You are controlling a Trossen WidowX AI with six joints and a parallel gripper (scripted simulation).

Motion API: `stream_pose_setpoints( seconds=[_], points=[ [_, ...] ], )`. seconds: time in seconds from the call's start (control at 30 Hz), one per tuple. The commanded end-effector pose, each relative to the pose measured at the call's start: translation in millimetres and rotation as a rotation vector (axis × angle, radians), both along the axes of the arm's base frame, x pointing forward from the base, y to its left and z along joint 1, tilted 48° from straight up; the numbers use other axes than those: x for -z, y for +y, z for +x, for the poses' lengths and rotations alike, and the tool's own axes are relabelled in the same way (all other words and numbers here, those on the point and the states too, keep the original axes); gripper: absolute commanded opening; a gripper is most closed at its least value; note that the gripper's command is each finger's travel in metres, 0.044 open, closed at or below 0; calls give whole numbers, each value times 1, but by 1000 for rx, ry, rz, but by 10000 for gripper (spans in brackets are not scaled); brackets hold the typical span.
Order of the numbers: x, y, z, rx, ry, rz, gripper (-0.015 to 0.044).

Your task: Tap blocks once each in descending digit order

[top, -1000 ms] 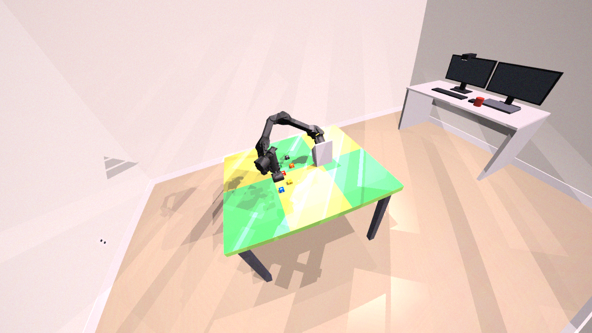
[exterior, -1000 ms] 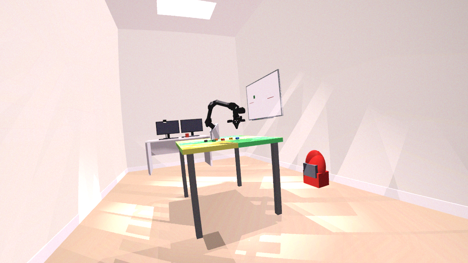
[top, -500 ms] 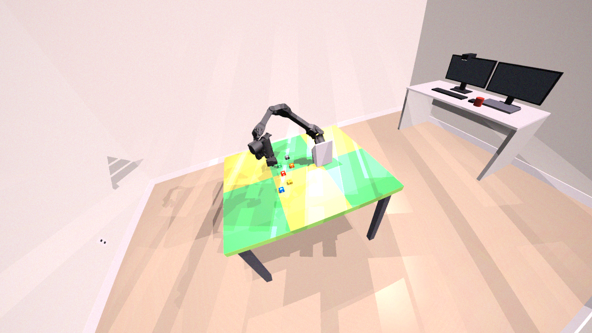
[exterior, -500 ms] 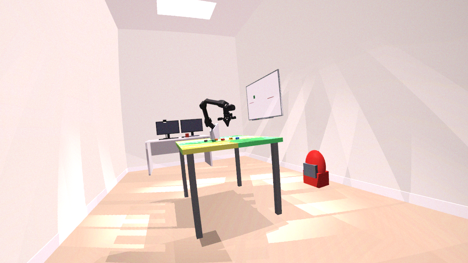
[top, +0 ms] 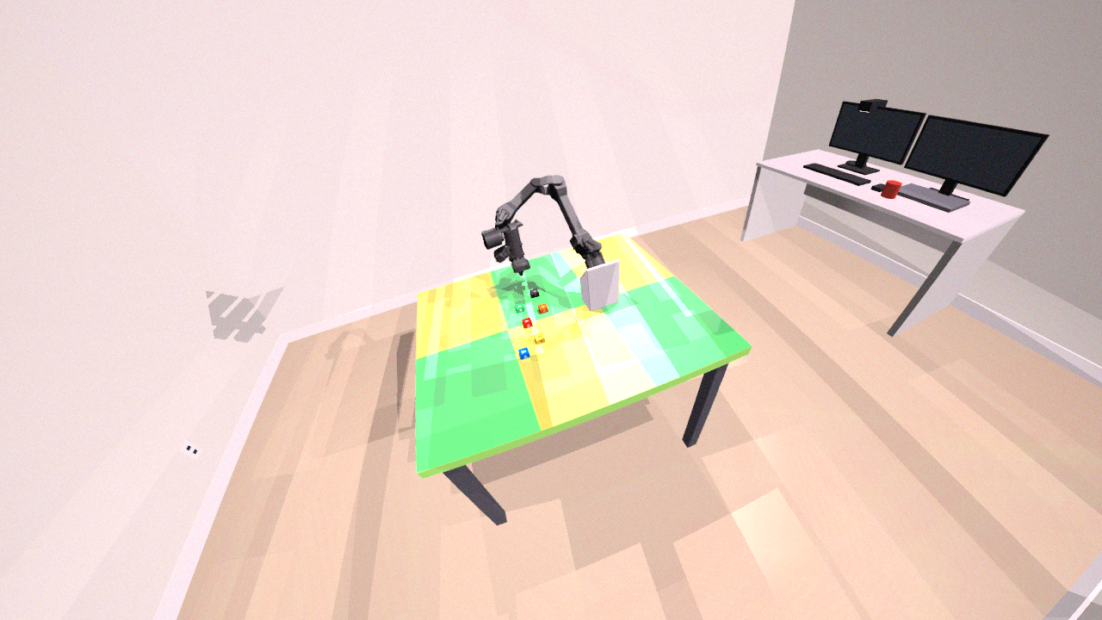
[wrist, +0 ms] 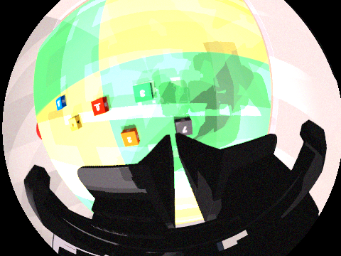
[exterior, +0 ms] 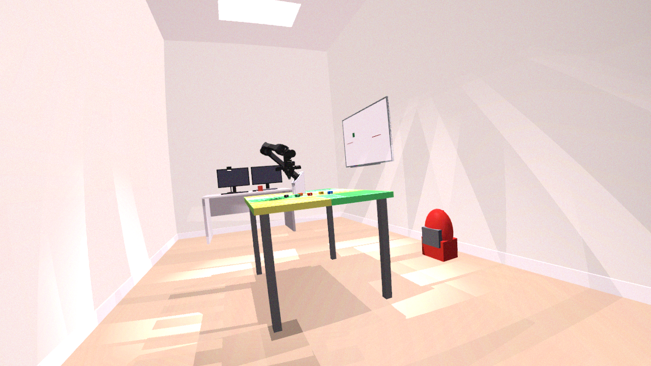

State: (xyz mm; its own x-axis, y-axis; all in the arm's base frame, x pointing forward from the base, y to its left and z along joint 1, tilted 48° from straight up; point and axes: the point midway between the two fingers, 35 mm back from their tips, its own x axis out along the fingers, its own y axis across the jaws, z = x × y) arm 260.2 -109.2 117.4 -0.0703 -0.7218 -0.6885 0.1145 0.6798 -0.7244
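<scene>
Gripper [top: 521, 273] [exterior: 291, 177] [wrist: 172, 136] is hanging above the tbl [top: 477, 431] [exterior: 364, 198] [wrist: 185, 35], tips together, nothing btwn them. Blk w/ what looks like a 7, dark grey [top: 535, 293] [exterior: 286, 195] [wrist: 184, 126], is sitting just past the tips in the wrist view, so I'm guessing that's the one being lined up. Green blk [top: 519, 308] [exterior: 297, 195] [wrist: 143, 92] and orange blk [top: 543, 308] [exterior: 300, 194] [wrist: 130, 137] are lying nearby; red [top: 527, 323] [exterior: 309, 194] [wrist: 99, 106], yellow [top: 539, 339] [exterior: 321, 192] [wrist: 75, 122] and blue [top: 523, 354] [exterior: 329, 192] [wrist: 61, 102] are strung out farther off. Can't read every digit.

To do it well: centre over the grey top, go straight down slow, barely touch, then straight up; coming in slanted risks shoving it. Needs to be clear of orange + green before any sideways travel.

Arm [top: 566, 207] [exterior: 275, 156] is arching up from its white mount [top: 600, 286] [exterior: 298, 183], elbow high, forearm dropping to the wrist, gripper pointing down at a tilt in the exterior view.
</scene>
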Motion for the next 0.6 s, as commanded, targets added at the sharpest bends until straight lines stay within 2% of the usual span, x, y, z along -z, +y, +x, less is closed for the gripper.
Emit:
stream_pose_setpoints(
  seconds=[0.0,0.2,0.4,0.57],
  points=[
    [-11,-17,-39,2,13,-18,20],
    [-10,-19,-41,2,13,-18,20],
    [37,-71,-46,2,13,-19,20],
    [42,-77,-48,2,13,-23,20]
  ],
)
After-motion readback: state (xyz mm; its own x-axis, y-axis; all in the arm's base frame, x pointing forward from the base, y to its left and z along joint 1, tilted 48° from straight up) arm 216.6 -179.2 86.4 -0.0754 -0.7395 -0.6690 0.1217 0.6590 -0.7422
